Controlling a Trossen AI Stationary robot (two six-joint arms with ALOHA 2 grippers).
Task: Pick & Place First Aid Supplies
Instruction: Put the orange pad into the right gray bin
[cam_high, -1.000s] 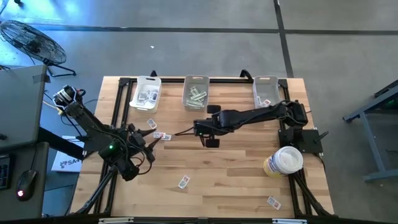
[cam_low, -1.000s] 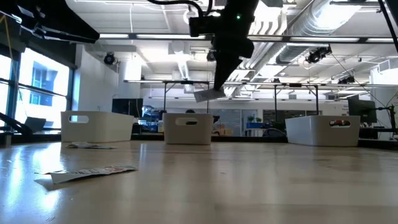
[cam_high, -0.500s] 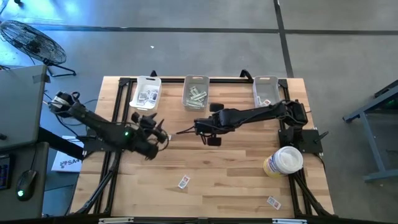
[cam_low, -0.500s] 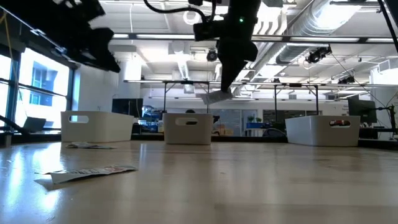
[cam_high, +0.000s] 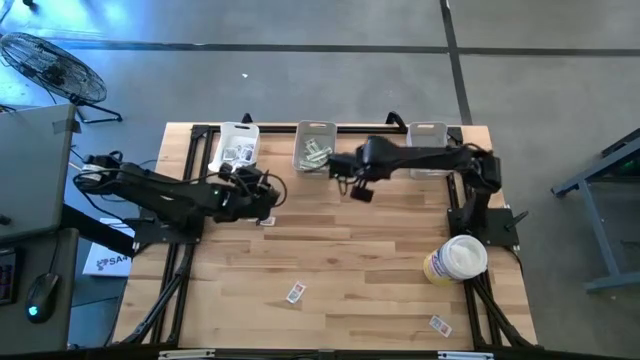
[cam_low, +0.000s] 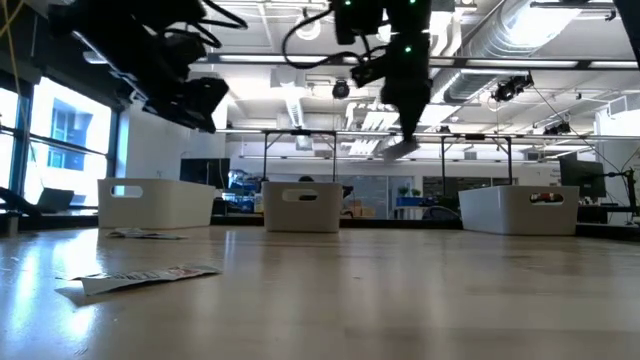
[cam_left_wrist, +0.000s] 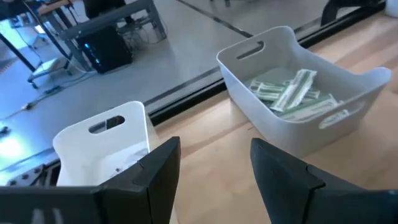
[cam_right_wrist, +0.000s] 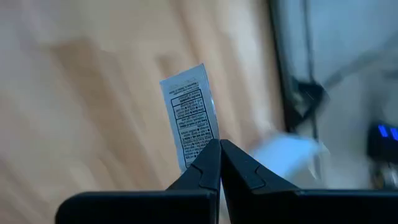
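I see the right claw (cam_right_wrist: 219, 144) pinched together on a white packet (cam_right_wrist: 189, 113), raised above the desk (cam_high: 360, 260) near the middle bin (cam_high: 315, 132). My left claw (cam_left_wrist: 214, 163) hangs open by the left bin (cam_left_wrist: 102, 134).

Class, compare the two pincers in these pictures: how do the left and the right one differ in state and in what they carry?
The left pincer is open and empty; the right pincer is shut on a small white packet. The left pincer faces the left bin and the middle bin of green strips; the right one hangs over bare table. Both have two dark fingers and are off the table.
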